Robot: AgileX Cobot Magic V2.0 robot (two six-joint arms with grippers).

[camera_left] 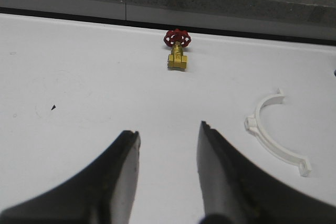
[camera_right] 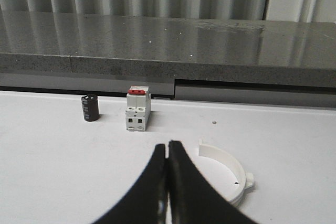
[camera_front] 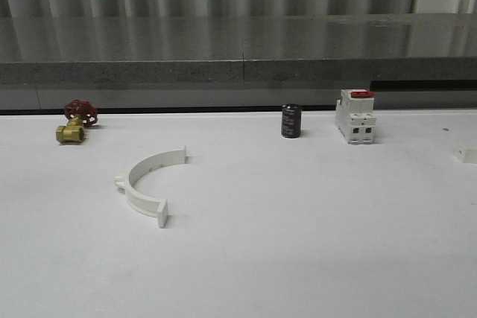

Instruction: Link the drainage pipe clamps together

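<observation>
On the desk [camera_front: 298, 258] nothing is gripped yet. In the left wrist view your left gripper [camera_left: 169, 145] has its jaws wide apart over bare white surface, holding nothing, with room between them for a thin plastic rim. Your right gripper [camera_right: 167, 153], seen in its own wrist view, has its jaws pressed together and empty, so it must open before it can take anything.

Move outward from the left jaws and you meet the left clamp [camera_left: 274, 132], a white half-ring lying flat, off to one side of the jaws and apart from them. In the front view this same left clamp [camera_front: 149, 182] sits left of centre, its open side facing the middle of the desk, which suits a mate coming from the right. Just beyond the right jaws lies the right clamp [camera_right: 228, 170], also flat, partly hidden behind the fingers; the front view catches only a small white piece at the far right edge, probably its tab.

The halves lie well apart, so the task looks barely begun. Further back stand the valve [camera_front: 75, 122], the capacitor [camera_front: 291, 121] and the switch block [camera_front: 355, 115], all clear of both clamps and likely no obstacle.
</observation>
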